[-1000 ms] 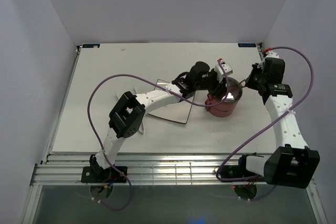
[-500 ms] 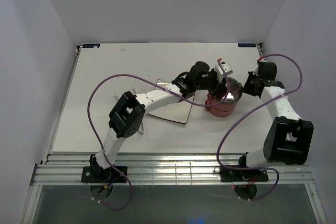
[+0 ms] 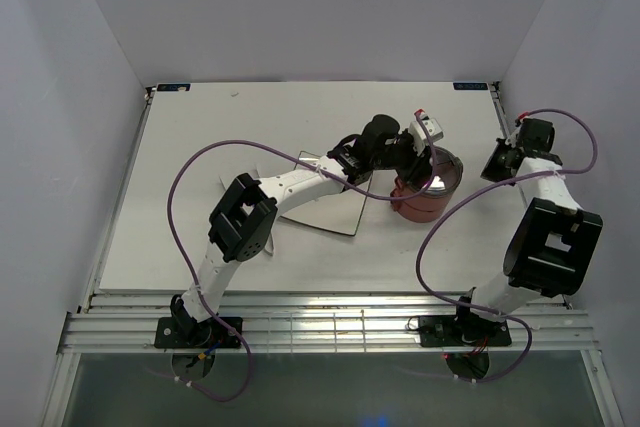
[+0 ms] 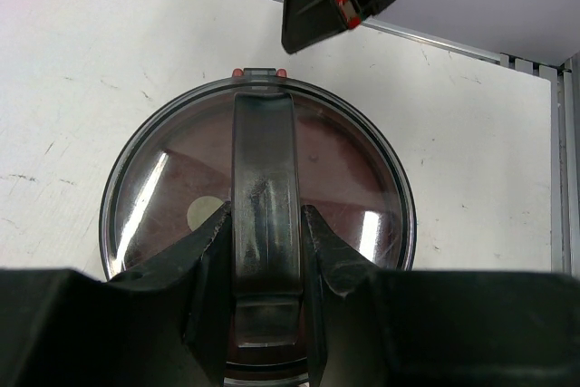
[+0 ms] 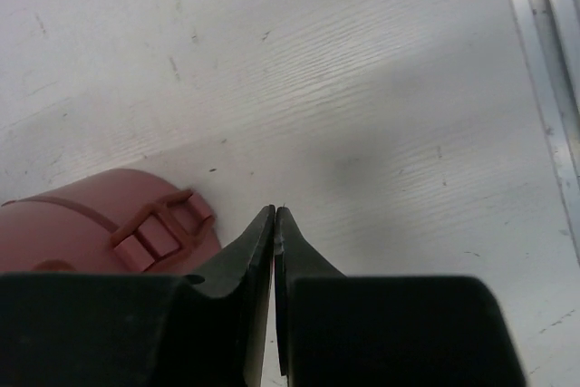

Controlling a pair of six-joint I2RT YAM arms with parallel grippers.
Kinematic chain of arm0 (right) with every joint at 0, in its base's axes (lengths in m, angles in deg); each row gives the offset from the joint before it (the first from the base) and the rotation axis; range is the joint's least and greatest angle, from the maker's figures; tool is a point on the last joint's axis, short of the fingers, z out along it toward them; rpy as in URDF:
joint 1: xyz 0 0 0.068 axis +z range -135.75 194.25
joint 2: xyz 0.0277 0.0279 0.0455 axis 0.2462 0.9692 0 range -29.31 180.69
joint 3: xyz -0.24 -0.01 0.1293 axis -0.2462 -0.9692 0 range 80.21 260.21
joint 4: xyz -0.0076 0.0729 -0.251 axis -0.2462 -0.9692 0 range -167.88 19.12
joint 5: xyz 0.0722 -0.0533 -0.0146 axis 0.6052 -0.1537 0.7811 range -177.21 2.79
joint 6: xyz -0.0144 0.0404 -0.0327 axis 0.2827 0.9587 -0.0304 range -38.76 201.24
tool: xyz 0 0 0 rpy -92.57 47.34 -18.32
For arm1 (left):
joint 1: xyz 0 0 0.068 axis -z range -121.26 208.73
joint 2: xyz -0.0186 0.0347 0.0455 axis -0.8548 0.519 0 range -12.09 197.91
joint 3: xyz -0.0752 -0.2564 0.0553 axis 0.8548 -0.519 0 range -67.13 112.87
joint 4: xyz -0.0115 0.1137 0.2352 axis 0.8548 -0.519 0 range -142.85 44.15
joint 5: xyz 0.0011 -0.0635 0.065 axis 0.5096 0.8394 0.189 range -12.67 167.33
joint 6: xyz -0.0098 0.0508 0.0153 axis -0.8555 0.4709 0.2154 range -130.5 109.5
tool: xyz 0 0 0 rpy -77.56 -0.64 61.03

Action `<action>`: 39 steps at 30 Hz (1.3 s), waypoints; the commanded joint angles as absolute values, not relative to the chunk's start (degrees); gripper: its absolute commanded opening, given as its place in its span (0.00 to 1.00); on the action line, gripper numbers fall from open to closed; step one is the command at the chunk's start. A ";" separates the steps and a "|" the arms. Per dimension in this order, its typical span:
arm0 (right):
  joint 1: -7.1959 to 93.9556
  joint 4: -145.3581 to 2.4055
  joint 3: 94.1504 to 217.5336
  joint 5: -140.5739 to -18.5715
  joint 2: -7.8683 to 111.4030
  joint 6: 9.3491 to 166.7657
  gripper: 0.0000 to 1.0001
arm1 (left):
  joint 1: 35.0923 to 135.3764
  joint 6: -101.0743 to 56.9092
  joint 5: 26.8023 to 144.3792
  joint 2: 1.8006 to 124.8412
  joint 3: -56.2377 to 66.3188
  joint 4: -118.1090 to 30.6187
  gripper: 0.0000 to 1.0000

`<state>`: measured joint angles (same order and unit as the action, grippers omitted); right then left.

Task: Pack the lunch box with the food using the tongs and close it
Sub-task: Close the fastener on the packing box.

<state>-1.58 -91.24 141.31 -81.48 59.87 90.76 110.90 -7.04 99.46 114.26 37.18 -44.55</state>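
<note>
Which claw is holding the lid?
The left claw. It squeezes the handle of the smoky see-through lid on the lunch box. The right claw is pinched shut on nothing, beside the lunch box.

Near rim of lid [image 4: 263, 160] behind left fingers [image 4: 201, 267].

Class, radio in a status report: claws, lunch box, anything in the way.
Left claw clamped on top lid, atop lunch box. Right claw shut, empty, alongside. Nothing obstructing.

White scuffed bench [image 3: 200, 167], square plate [image 3: 330, 215] near its middle, slotted metal rail [image 3: 330, 322] along near edge, plain grey walls [image 3: 300, 7] around
</note>
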 commanded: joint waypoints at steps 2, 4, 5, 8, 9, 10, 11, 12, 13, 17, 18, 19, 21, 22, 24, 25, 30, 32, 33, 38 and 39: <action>-3.68 -90.21 146.64 -74.84 62.70 89.15 0.08 | 109.71 -5.23 98.51 118.78 35.00 -55.86 0.25; -3.59 -90.04 146.74 -72.81 64.20 88.37 0.08 | 109.45 -4.53 99.12 118.78 34.74 -56.66 0.24; -3.68 -89.69 146.65 -71.67 64.55 87.75 0.08 | 109.10 -4.27 99.39 118.70 34.56 -57.01 0.24; -3.15 -88.11 145.86 -67.36 65.87 85.91 0.08 | 108.05 -3.74 101.06 117.03 32.02 -56.67 0.24; -2.63 -87.76 145.78 -67.44 66.13 85.38 0.08 | 107.87 -3.74 101.58 116.42 31.23 -56.14 0.24; -0.71 -88.02 145.77 -67.87 66.66 84.59 0.08 | 107.69 -3.74 102.98 115.89 29.83 -55.70 0.24; 0.53 -88.63 146.12 -69.10 67.01 84.15 0.08 | 107.43 -3.74 103.69 115.36 29.47 -54.91 0.25; 2.11 -89.33 146.39 -69.98 67.54 83.62 0.08 | 107.34 -3.65 104.39 115.44 29.55 -54.99 0.24; 5.34 -89.51 146.56 -70.86 67.46 83.09 0.08 | 107.34 -3.47 105.27 115.62 30.25 -55.16 0.25; 9.68 -87.50 143.50 -65.20 65.35 83.61 0.08 | 106.72 -3.56 106.86 116.85 31.57 -55.78 0.24; 9.16 -86.54 142.53 -63.15 64.21 83.70 0.08 | 106.64 -3.56 107.12 117.29 31.83 -56.04 0.23; 8.72 -84.70 141.48 -62.17 63.68 83.96 0.08 | 106.55 -3.65 107.39 117.38 31.92 -56.22 0.22; 7.58 -85.12 139.80 -64.62 63.06 85.63 0.08 | 106.37 -3.56 107.74 117.29 31.40 -56.31 0.21; 6.18 -85.47 139.54 -65.06 62.97 85.99 0.08 | 106.28 -3.47 107.57 117.20 31.22 -56.31 0.21; 4.68 -85.47 138.92 -65.06 62.80 87.30 0.08 | 106.20 -3.38 107.65 117.03 30.52 -56.13 0.21; 3.54 -85.47 138.83 -65.07 62.71 87.66 0.08 | 106.28 -3.38 107.65 116.85 30.26 -55.96 0.22; 3.18 -89.59 140.93 -71.65 61.22 87.92 0.08 | 106.11 -3.64 106.43 115.10 28.06 -54.03 0.26; 3.18 -91.53 142.08 -74.02 59.64 88.01 0.08 | 106.11 -4.00 105.46 113.17 27.53 -52.54 0.29; 3.18 -92.14 142.52 -74.64 57.28 88.01 0.08 | 106.11 -4.61 104.85 112.46 27.36 -51.83 0.31; 3.27 -89.87 142.79 -68.60 48.40 87.05 0.40 | 106.11 -6.02 100.63 107.19 25.51 -48.14 0.52; 3.27 -88.82 142.44 -67.71 45.25 86.17 0.48 | 106.02 -6.11 100.45 105.70 25.42 -47.96 0.53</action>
